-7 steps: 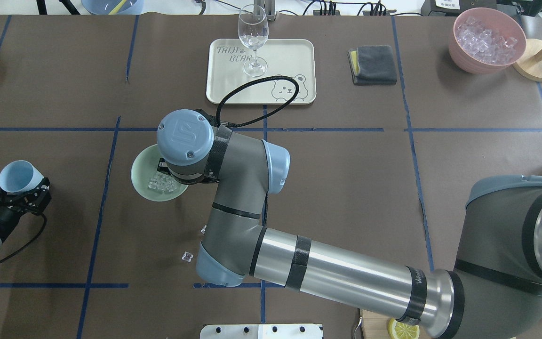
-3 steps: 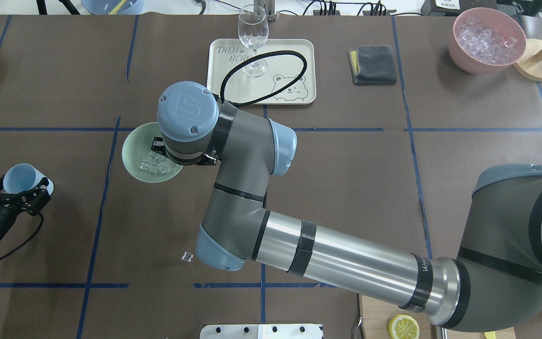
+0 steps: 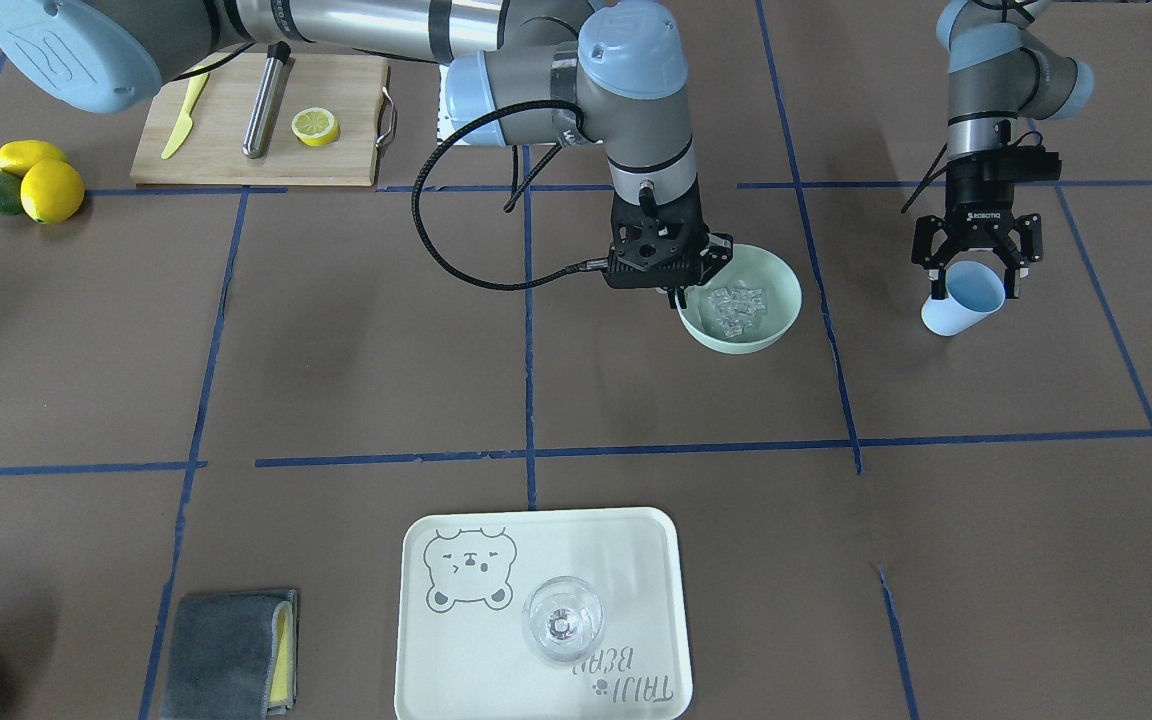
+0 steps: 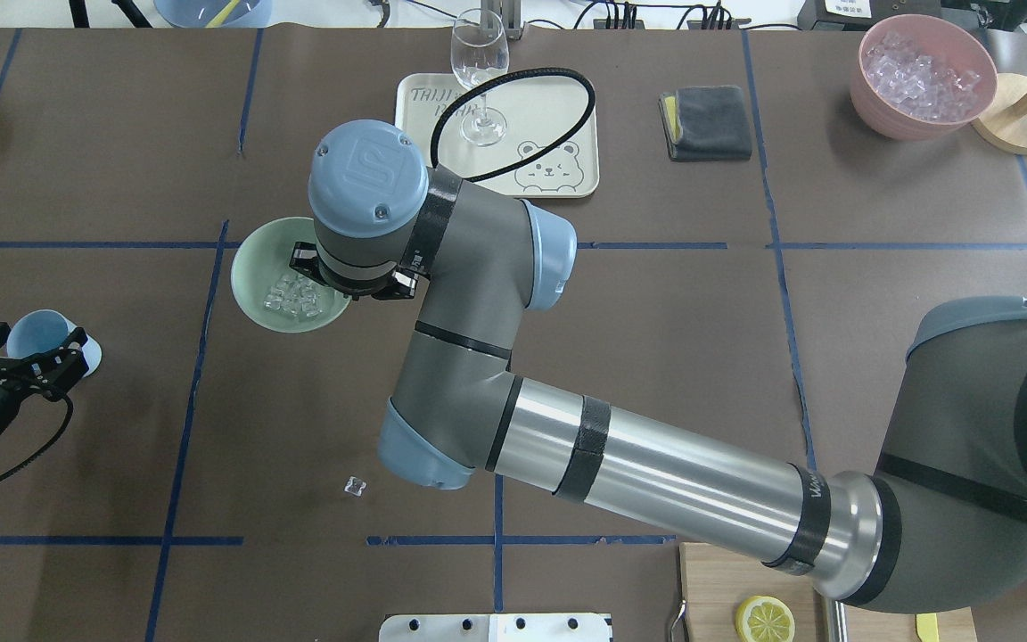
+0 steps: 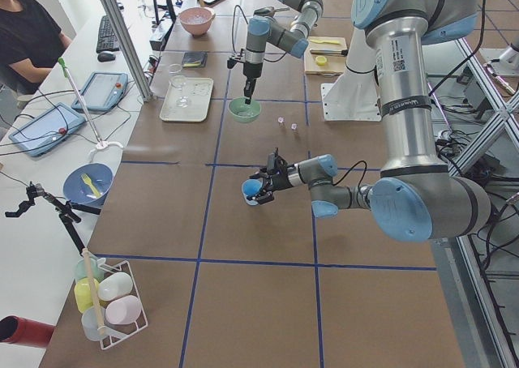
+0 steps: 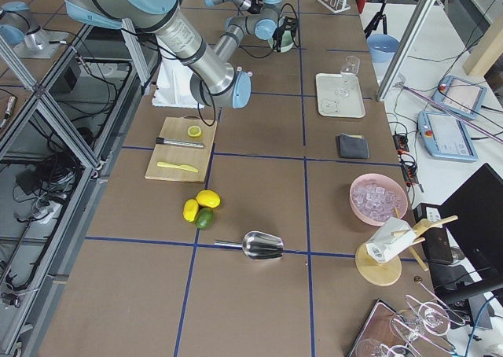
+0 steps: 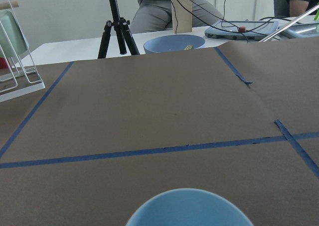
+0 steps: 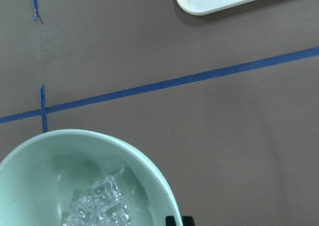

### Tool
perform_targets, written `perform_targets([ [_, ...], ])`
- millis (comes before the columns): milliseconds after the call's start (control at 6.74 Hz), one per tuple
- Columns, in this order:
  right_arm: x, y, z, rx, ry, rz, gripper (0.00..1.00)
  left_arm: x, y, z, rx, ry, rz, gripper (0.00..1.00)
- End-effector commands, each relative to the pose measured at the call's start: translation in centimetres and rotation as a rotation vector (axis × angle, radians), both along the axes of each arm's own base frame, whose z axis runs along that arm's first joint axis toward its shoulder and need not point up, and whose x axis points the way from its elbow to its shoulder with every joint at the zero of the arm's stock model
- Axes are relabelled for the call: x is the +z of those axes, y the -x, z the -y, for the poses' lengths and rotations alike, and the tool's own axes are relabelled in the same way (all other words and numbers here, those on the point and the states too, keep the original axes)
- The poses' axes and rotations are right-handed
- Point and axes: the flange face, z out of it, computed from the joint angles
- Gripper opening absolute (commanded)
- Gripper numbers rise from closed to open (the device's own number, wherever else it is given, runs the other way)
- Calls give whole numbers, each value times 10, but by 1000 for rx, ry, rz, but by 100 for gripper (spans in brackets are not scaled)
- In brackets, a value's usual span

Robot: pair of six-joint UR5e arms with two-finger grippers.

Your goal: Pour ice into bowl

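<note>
The pale mint-green bowl (image 3: 786, 290) holds a pile of clear ice cubes (image 3: 736, 303). My right gripper (image 3: 684, 295) is shut on the bowl's rim on the right side. In the overhead view the bowl (image 4: 250, 263) and the ice (image 4: 293, 299) show left of the right wrist, which hides the fingers. The right wrist view shows the bowl (image 8: 99, 136) with ice (image 8: 99, 206) from above. My left gripper (image 3: 976, 270) is open around a tilted blue cup (image 3: 961, 300), apart from the bowl. No ice shows in the cup (image 4: 36, 334).
Two stray ice cubes lie on the table near the right arm's elbow. A tray (image 4: 558, 98) with a wine glass (image 4: 478, 76), a grey cloth (image 4: 705, 120) and a pink bowl of ice (image 4: 924, 76) stand at the far side. A cutting board (image 3: 256, 150) is near my base.
My right gripper has carried the bowl with the ice away from my base, toward the tray. My left gripper has moved up a little.
</note>
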Motion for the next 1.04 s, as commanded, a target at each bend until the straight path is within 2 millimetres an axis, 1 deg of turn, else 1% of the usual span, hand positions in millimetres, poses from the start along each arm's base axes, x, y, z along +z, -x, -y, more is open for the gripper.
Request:
perform_targets([
  [0, 13, -37, -3, 2, 14, -11, 0, -31, 32, 22, 3, -23, 15, 100],
  [148, 50, -79, -15, 7, -2, -12, 0, -48, 57, 39, 27, -45, 51, 100],
  [297, 96, -127, -25, 14, -37, -17, 0, -52, 82, 56, 77, -58, 116, 100],
  [445, 147, -180, -40, -2, -94, -45, 0, -49, 97, 80, 182, 1, 193, 100],
  [593, 193, -216, -52, -44, -163, -97, 0, -72, 112, 121, 261, 11, 207, 100],
  [742, 239, -249, -47, -53, -213, -144, 0, -70, 136, 146, 305, 99, 267, 100],
  [890, 315, -296, -45, -33, -255, -136, 0, -97, 144, 200, 338, 183, 444, 100],
])
